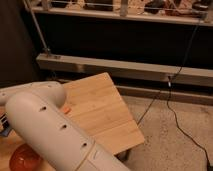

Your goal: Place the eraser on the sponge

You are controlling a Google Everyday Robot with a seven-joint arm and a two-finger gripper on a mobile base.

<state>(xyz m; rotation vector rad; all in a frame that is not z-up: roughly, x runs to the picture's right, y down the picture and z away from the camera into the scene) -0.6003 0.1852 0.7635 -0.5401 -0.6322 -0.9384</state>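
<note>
My white arm [55,130] crosses the left half of the camera view and hides most of the wooden table [107,112]. The gripper's fingers are out of view, somewhere past the arm's far end off the left edge of the frame. At the far left edge a small dark piece with pale stripes [3,121] pokes out from behind the arm; it may be part of my hand. Just below it is a sliver of blue [4,133], possibly also part of the hand. I cannot tell whether the eraser and the sponge touch.
A red bowl [22,157] sits at the table's near left corner. An orange tip [66,110] peeks out beside the arm. A black cable [170,107] trails over the speckled floor on the right. A metal rail and dark shelving stand behind.
</note>
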